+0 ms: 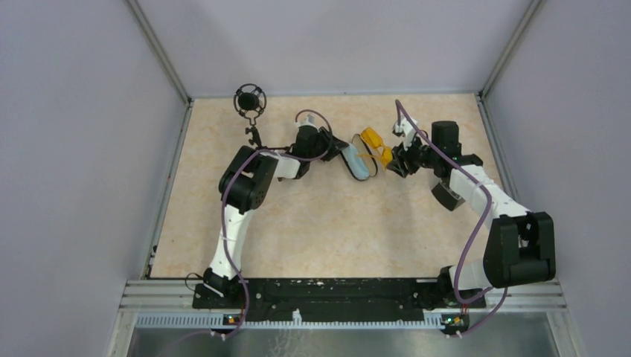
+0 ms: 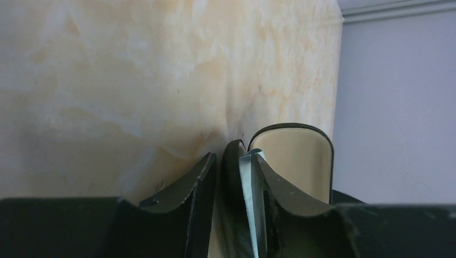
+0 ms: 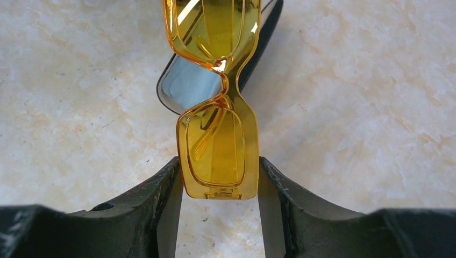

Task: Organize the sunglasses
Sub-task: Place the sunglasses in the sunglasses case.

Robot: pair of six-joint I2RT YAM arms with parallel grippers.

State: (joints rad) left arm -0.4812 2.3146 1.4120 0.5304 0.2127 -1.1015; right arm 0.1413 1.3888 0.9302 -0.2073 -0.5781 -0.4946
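The tan table [image 1: 312,223] is the biggest thing here. The 2 robot arms reach over it toward the far middle, the left arm [image 1: 242,186] from the left and the right arm [image 1: 513,238] from the right. A black round thing on a thin stand [image 1: 249,104] stands at the far left of the table. Between the tips of the arms lies the black case [image 1: 348,158], open, with a tan lining. The sunglasses [image 3: 215,145] are orange and see-through (their thin side bars show through the lenses). They sit just to the right of the case, and in the right wrist view they reach partly over its open side. A light blue cloth [image 3: 188,83] lies inside the case, under the middle of the sunglasses. The right gripper [image 3: 219,172] is closed on 1 end of the sunglasses, with a finger pressed on each side of the lens. The left gripper [image 2: 235,177] is part open around the black wall of the case, and a strip of the blue cloth is in there too. It is not clear if the sunglasses touch the table.
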